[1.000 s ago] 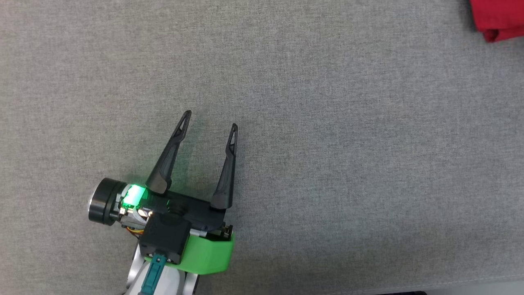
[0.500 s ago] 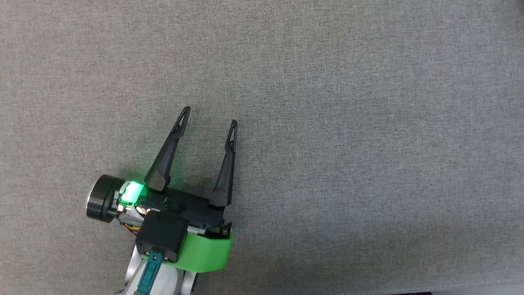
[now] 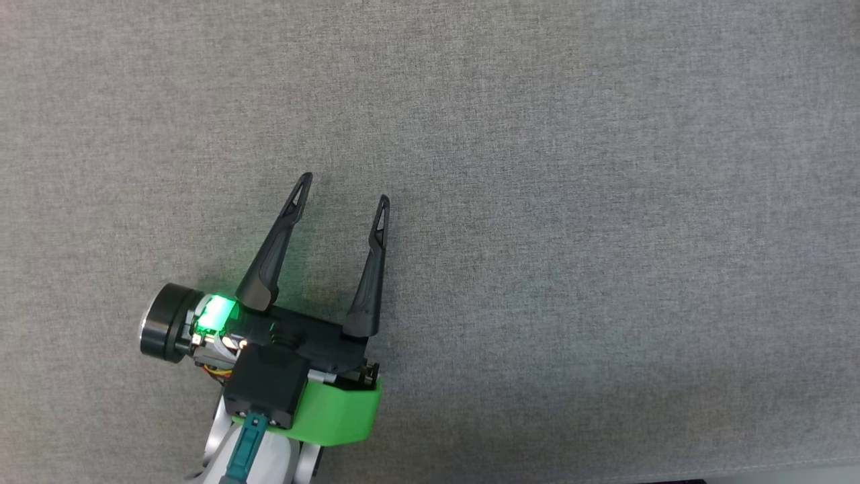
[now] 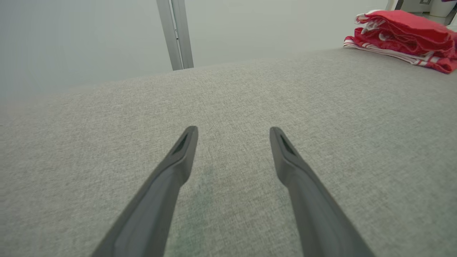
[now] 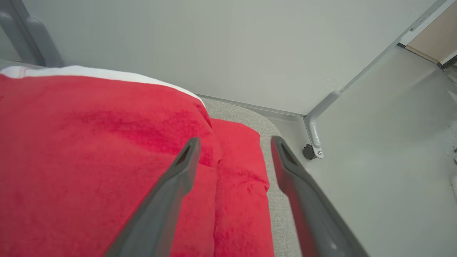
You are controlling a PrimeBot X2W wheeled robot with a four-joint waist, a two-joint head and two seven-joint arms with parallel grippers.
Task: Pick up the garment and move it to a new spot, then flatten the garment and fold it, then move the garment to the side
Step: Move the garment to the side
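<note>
The garment (image 4: 403, 34) is red with white trim and lies folded in a stack at the far right of the grey padded table (image 4: 228, 92) in the left wrist view. In the right wrist view the garment (image 5: 89, 160) lies close below my right gripper (image 5: 234, 144), whose fingers stand apart above the garment's edge with nothing between them. My left gripper (image 3: 342, 188) hovers open over bare grey fabric at the lower left of the head view, and the left gripper (image 4: 232, 132) holds nothing.
The table's right edge (image 5: 275, 200) runs beside the garment, with pale floor (image 5: 375, 160) and a metal frame leg with a caster (image 5: 312, 150) beyond it. A wall and a vertical metal post (image 4: 176, 34) stand behind the table.
The red garment corner at the head view's top right has gone from that view. The left gripper has barely shifted and stays open.
</note>
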